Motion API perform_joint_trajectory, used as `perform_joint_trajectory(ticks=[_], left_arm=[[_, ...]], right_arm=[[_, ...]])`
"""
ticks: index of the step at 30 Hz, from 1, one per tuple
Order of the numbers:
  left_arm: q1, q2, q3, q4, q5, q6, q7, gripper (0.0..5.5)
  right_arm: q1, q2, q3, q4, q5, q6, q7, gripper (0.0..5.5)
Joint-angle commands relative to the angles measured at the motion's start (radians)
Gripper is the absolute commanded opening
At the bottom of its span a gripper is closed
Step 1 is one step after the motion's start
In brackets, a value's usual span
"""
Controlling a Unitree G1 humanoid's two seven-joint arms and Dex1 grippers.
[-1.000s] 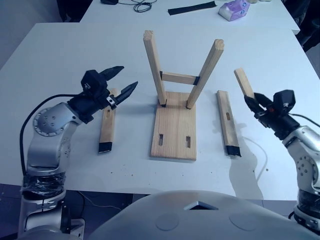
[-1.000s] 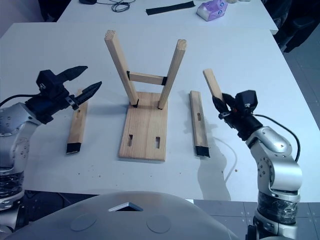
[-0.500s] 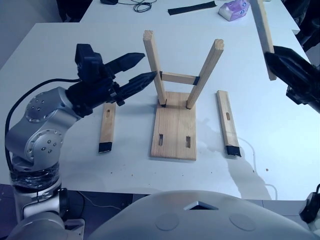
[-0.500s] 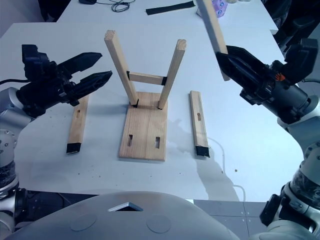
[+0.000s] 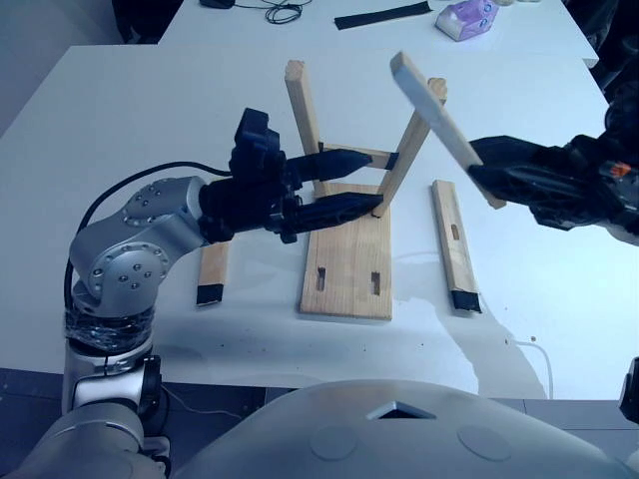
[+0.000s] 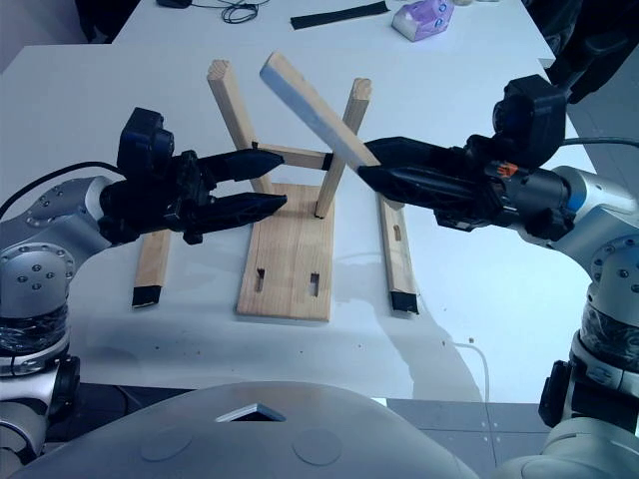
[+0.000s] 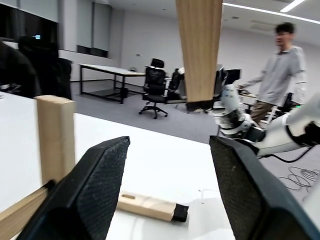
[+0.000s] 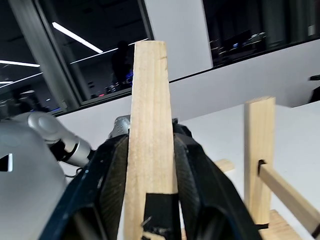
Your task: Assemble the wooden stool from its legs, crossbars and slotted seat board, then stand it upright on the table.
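Board: the board (image 5: 344,264) lies flat, underside up, in the middle of the table (image 5: 120,110), so legs can drop into its slots from above. The two near slots are unfilled.
Standing legs: the standing legs (image 5: 303,110) sit in the far slots, joined by a crossbar (image 5: 364,157) that likely keeps them upright unaided.
Loose legs: the left leg (image 5: 213,264) and right leg (image 5: 454,244) lie flat either side of the board, within reach.
Right gripper: the right gripper (image 5: 479,172) is clamped on one end of a bar (image 5: 439,120), held aloft and tilted above the standing legs. It is probably the second crossbar, with its far end left free for fitting.
Left gripper: the left gripper (image 5: 374,180) hovers over the board beside the crossbar, jaws wide, seemingly ready to take the bar from the right gripper.
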Motion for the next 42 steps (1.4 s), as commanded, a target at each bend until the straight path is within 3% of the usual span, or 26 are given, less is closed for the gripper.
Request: perform_joint_trajectory(ticks=[1,12,26,36,42], left_arm=[[-0.055,-0.037,-0.005,0.012,-0.057,0.022,0.027,2.94],[-0.102,-0.065,-0.006,0.018,-0.113,0.043,0.07,2.94],[-0.111,-0.088,-0.015,0.023,-0.094,0.041,0.092,2.94],[-0.102,-0.073,-0.008,0.02,-0.132,0.052,0.063,1.31],[-0.105,-0.068,-0.005,0.034,-0.121,0.048,0.066,1.3]], right_arm=[[-0.031,-0.008,0.047,0.0,-0.046,-0.007,0.038,1.33],[-0.014,0.041,0.131,-0.049,-0.152,-0.065,0.033,1.33],[-0.019,0.08,0.155,-0.075,-0.177,-0.088,0.003,1.33],[-0.019,0.092,0.157,-0.077,-0.188,-0.095,-0.012,1.33],[-0.015,0.081,0.161,-0.061,-0.221,-0.109,0.009,1.33]])
